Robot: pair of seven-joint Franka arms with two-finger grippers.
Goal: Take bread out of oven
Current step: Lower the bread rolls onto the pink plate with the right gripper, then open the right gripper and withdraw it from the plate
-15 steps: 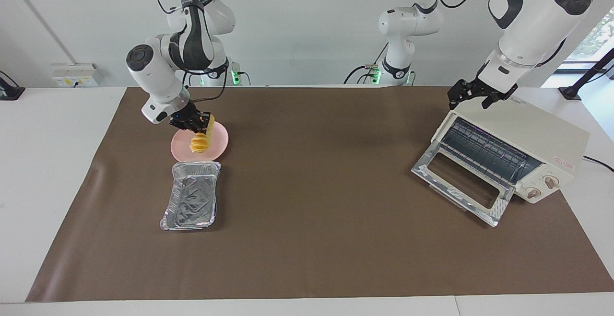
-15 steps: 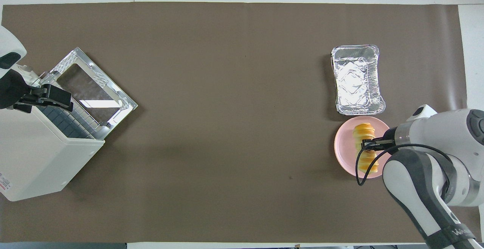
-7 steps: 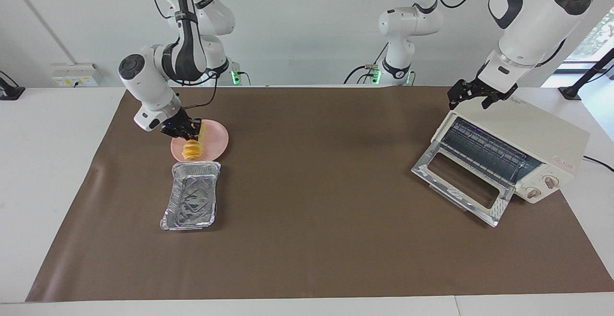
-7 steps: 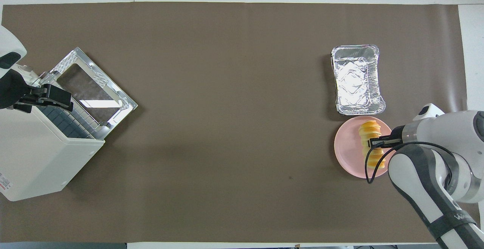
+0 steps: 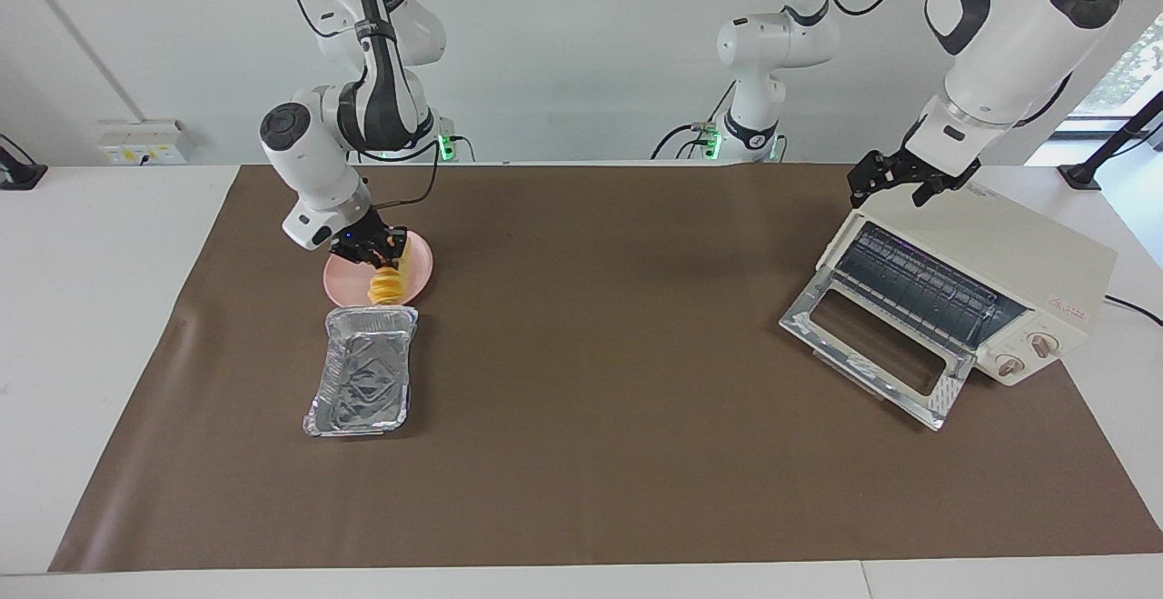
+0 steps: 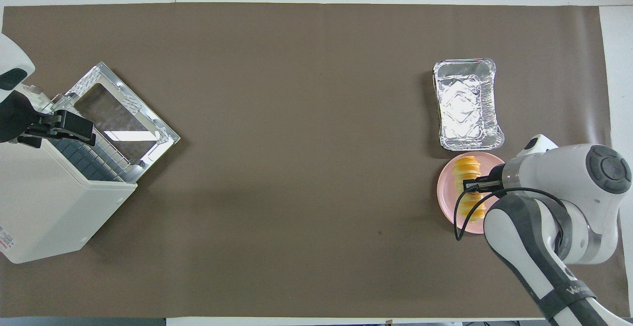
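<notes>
The ridged golden bread (image 5: 388,284) (image 6: 467,167) hangs tilted over the pink plate (image 5: 421,258) (image 6: 446,195), its lower end down at the plate's rim beside the foil tray. My right gripper (image 5: 383,252) (image 6: 470,185) is shut on the bread around its middle. Toward the left arm's end of the table, the cream oven (image 5: 1008,258) (image 6: 44,207) has its glass door (image 5: 872,355) (image 6: 118,113) folded down, and the wire rack shows bare. My left gripper (image 5: 892,183) (image 6: 67,129) waits open over the oven's top edge.
A crinkled silver foil tray (image 5: 363,381) (image 6: 467,103) lies just beside the plate, farther from the robots. A brown mat (image 5: 600,326) covers the table between the plate and the oven. The oven's knobs (image 5: 1027,354) face away from the robots.
My right gripper swung the bread toward the right arm's end of the table, then back over the plate's middle, a little lower. The left arm has not moved.
</notes>
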